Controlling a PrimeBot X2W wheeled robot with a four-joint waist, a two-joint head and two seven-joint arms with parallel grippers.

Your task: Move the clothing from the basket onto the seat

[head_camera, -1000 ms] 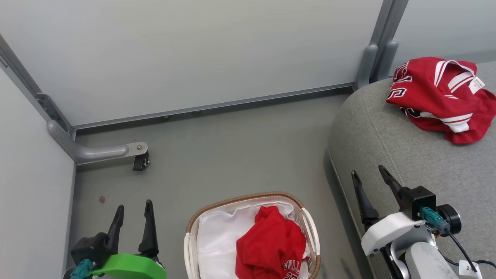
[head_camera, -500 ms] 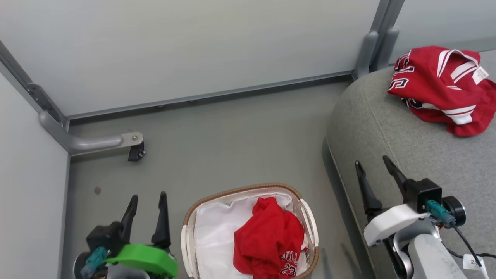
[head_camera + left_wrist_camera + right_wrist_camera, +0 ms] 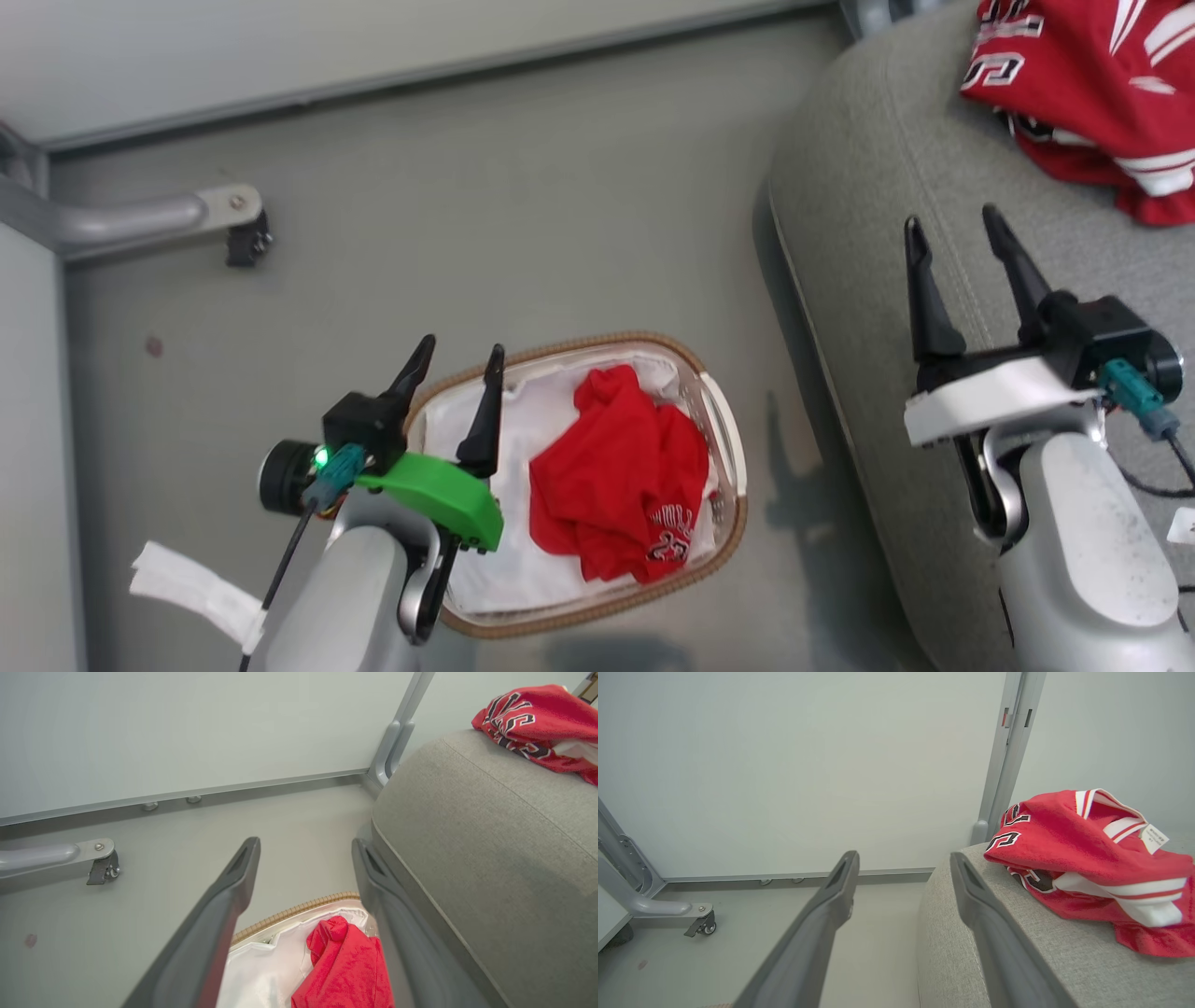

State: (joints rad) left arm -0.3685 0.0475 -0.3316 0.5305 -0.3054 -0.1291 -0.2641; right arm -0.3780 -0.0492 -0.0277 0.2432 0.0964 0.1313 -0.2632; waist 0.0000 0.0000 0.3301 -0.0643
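Floor (image 3: 467, 187): 1 basket (image 3: 726, 439) w/ 1 jersey (image 3: 616, 485); 2nd jersey (image 3: 1083, 84) on seat (image 3: 887, 187).

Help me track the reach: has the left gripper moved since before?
Yes: the left gripper moved right, from beside the basket to over its rim.

the basket (image 3: 724, 439) is open from above, a red jersey (image 3: 616, 467) heaped in its right half. the seat (image 3: 868, 233) rises just right of it, a strip of floor (image 3: 770, 523) between. a caster leg (image 3: 140, 219) stands well off left.
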